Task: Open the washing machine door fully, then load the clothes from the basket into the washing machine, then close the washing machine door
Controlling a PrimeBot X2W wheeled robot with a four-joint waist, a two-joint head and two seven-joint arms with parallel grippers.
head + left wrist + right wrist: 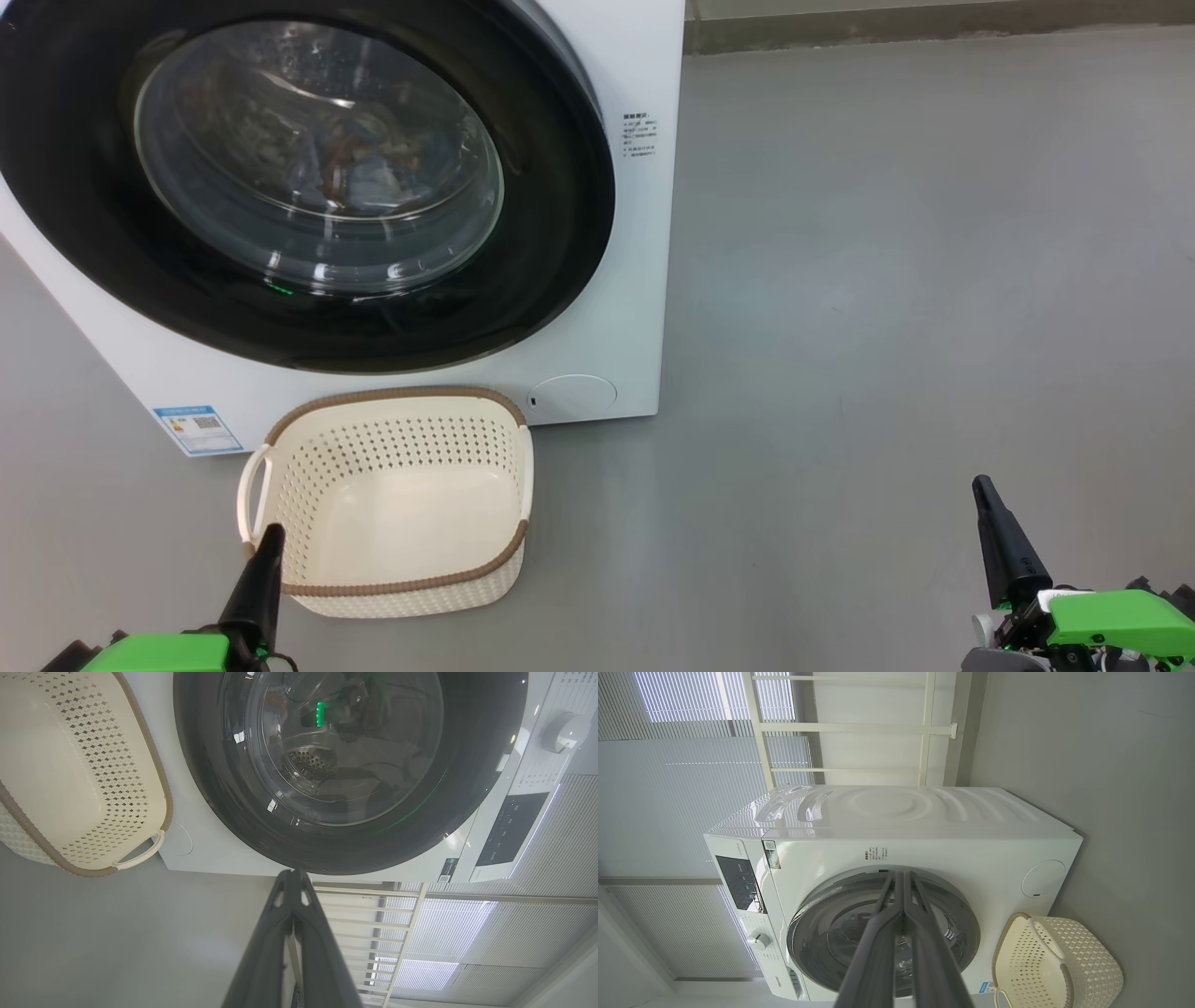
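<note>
Item: white front-loading washing machine [644,308], standing on a smooth, matt grey floor [887,280] that carries a soft sheen and a few faint scuffs. Door [560,233]: round, with a wide glossy black rim and a bulging glass window, shut flush against the front. Clothes [359,159]: a dim patch of blue and brown cloth behind the glass, inside the drum. Fittings on the front: a blue label [198,429] at the lower left corner, a round flap [571,395] at the lower right, and a small printed sticker [639,135] beside the door. The right wrist view adds a dark control panel [738,882] and a round dial [759,940]. Basket [392,588]: cream, with perforated sides, a brown woven-look rim and a white handle [250,495]. It sits on the floor just in front of the machine, below the door and towards the robot's left, with its inner floor in plain view. Whether it touches the machine cannot be told. Left claw [272,534]: fingers pressed together and holding nothing, its tip seen against the basket's near left corner in the head view, while the left wrist view shows it apart from the basket. Right claw [980,485]: fingers pressed together and holding nothing, over bare floor well to the right of the machine. Room: pale slatted blinds [668,788] lit from behind, a cream railed rack [845,728] behind the machine, and a wall [934,23] that meets the floor at a darker base strip.
</note>
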